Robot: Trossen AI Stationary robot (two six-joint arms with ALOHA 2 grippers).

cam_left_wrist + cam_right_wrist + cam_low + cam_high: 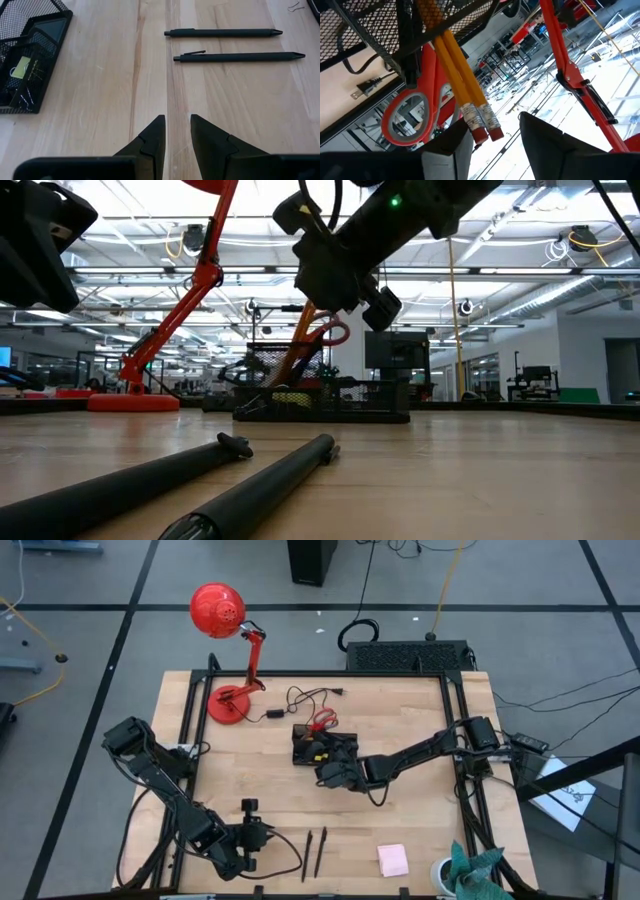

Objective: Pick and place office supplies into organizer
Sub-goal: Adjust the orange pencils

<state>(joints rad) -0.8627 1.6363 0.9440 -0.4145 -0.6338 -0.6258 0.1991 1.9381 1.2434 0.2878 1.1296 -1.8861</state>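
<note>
The black mesh organizer (318,747) stands at mid-table. Red-handled scissors (405,117) and two orange pencils (462,75) stand slanted in it, eraser ends up, and a yellow-green block (21,66) lies inside. My right gripper (332,772) is open at the organizer's near right side. In its wrist view (492,121) the pencils' eraser ends lie between its fingers. Two black pens (315,853) and a pink sticky pad (392,860) lie near the table's near edge. My left gripper (177,120) is mostly closed over bare wood, left of the pens. My right gripper is open around the pencils' eraser ends (487,131). One eraser lies close against one finger (457,142), and I cannot tell whether they touch. The pencils lean in the organizer, not lifted.
A red desk lamp (230,650) stands at the far left, with a black cable (300,698) beside it. A large black box (405,656) sits past the far edge. A cup holding teal cloth (465,870) stands at the near right corner. Bare wood lies between pens and organizer.
</note>
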